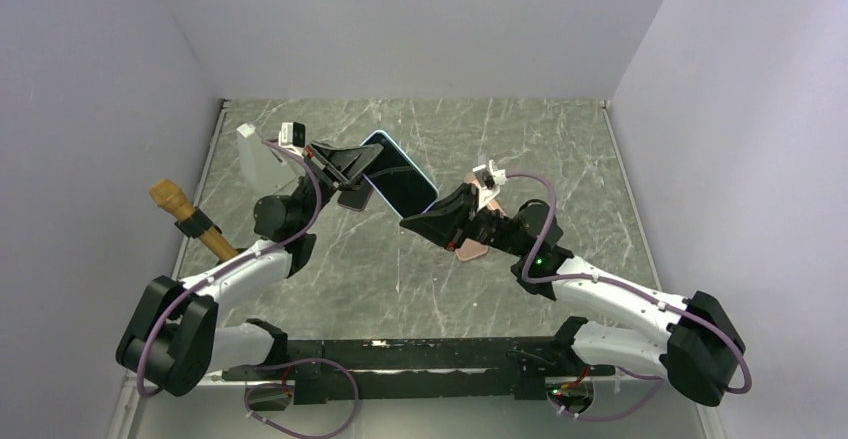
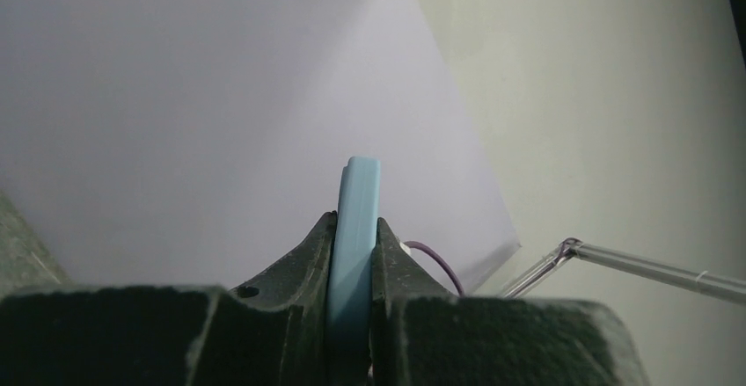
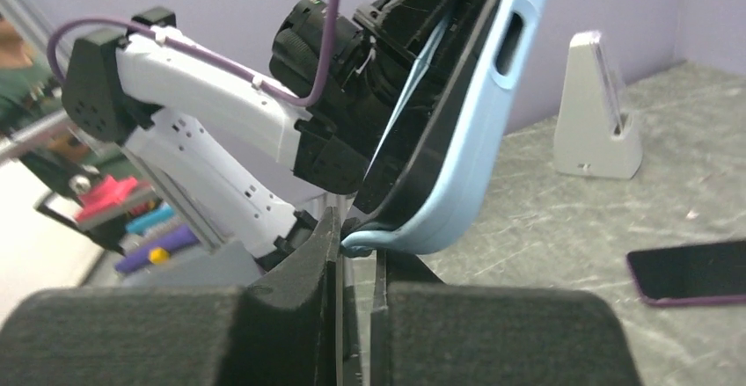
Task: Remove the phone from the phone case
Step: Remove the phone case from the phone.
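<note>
My left gripper is clamped on one edge of the light blue phone case. My right gripper is pinched shut on the thin lip at the case's lower corner. The phone sits inside the case, held in the air at the upper centre of the overhead view, above the marble table. My right hold is only a sliver of rim, so peeling could make it slip off. If the corner springs loose suddenly, the phone could pop out and drop.
</note>
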Controlling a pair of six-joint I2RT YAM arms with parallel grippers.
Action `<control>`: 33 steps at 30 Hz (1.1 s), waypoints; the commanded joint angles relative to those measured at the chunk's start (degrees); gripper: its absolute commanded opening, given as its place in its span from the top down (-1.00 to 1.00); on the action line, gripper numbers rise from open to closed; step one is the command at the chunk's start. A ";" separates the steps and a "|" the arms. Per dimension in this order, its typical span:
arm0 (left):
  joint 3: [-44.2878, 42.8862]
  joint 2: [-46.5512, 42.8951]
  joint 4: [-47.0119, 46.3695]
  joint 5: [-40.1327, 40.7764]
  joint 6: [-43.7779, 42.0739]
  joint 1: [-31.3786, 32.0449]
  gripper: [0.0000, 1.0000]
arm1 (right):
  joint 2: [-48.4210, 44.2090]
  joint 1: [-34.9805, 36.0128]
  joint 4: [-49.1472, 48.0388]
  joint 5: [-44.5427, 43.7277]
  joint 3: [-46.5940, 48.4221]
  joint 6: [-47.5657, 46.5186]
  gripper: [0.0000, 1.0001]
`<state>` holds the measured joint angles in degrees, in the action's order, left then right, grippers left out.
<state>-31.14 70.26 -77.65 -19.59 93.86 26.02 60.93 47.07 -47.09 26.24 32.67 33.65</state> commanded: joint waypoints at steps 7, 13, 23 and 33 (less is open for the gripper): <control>-2.08 -11.34 10.55 -6.95 13.48 3.03 1.00 | 7.11 -3.59 4.30 12.62 7.19 -21.72 1.00; -2.09 -10.82 7.86 -7.52 15.29 3.54 1.00 | 10.75 -5.66 -1.34 19.84 8.43 -17.10 1.00; -5.51 -11.08 12.71 -9.41 8.78 3.75 1.00 | 11.22 -7.33 -2.84 12.25 7.21 -2.93 0.35; -6.72 -14.44 30.20 -10.97 -11.40 -0.30 1.00 | -9.21 -7.34 40.57 -1.06 5.12 -3.10 -0.63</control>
<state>-33.87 59.44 -51.29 -24.49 89.21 27.09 57.25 40.99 -27.20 34.87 36.14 32.14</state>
